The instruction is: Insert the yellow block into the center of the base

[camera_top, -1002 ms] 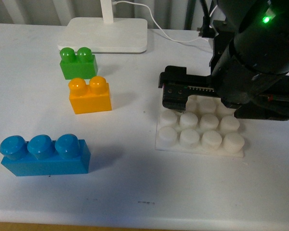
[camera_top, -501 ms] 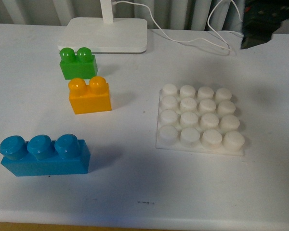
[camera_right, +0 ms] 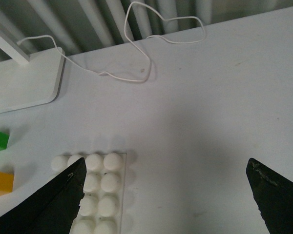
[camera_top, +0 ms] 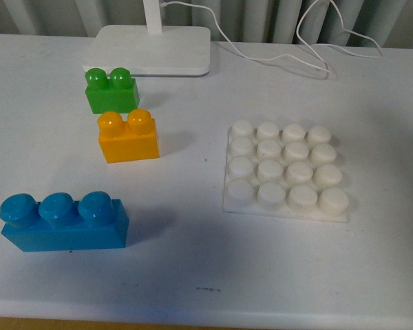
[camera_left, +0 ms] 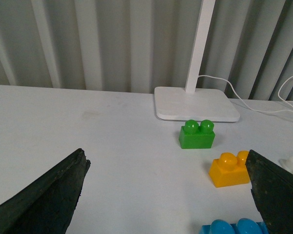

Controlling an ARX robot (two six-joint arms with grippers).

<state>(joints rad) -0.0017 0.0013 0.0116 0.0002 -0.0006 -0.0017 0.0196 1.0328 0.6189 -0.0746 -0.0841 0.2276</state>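
Left jaws: being held spread wide above the desk (camera_top: 193, 275), with nothing pinched; both dark fingers (camera_left: 39, 200) are being shown in the left wrist view.
Right jaws: being held spread wide as well, empty, with the fingers (camera_right: 49, 204) apart over the desk.
Yellow block (camera_top: 129, 136): being left upright on the desk, studs up, ahead of the left jaws and near one finger, untouched; it is well apart from the right jaws.
Base (camera_top: 286, 210): being left flat on the desk, ahead of the right jaws and near one finger, all its studs bare; it is lying apart from the yellow block.
Green brick (camera_top: 111, 91): being shown beyond the yellow block from the left jaws, near it.
Blue brick (camera_top: 63, 221): being shown closest to the left jaws, on the desk.
Lamp stand (camera_top: 150, 49): being shown farthest from both jaws, beyond the green brick, with its cable (camera_top: 275, 58) trailing across the desk.
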